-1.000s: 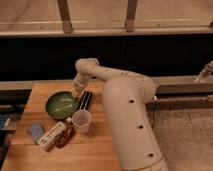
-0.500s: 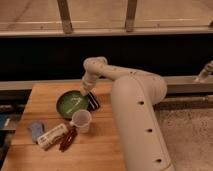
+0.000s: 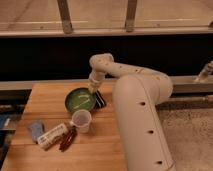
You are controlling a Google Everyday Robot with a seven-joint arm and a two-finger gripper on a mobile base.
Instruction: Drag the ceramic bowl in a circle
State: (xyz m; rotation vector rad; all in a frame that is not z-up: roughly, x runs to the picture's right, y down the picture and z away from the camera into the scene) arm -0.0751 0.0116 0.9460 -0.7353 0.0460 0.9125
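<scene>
The ceramic bowl (image 3: 80, 99) is round and glossy green inside with a dark rim. It sits on the wooden table (image 3: 47, 95) near its back right part. My gripper (image 3: 92, 91) comes down from the white arm onto the bowl's right rim and is shut there, touching the bowl. The arm's forearm covers the table's right edge.
A translucent plastic cup (image 3: 81, 120) stands just in front of the bowl. A dark flat object (image 3: 100, 100) lies right of the bowl. A white packet (image 3: 52, 136), a dark red wrapper (image 3: 67, 139) and a blue-grey item (image 3: 35, 130) lie at front left.
The bowl and gripper have shifted to the right and slightly toward the back of the table. The view has not shifted with the arm.
</scene>
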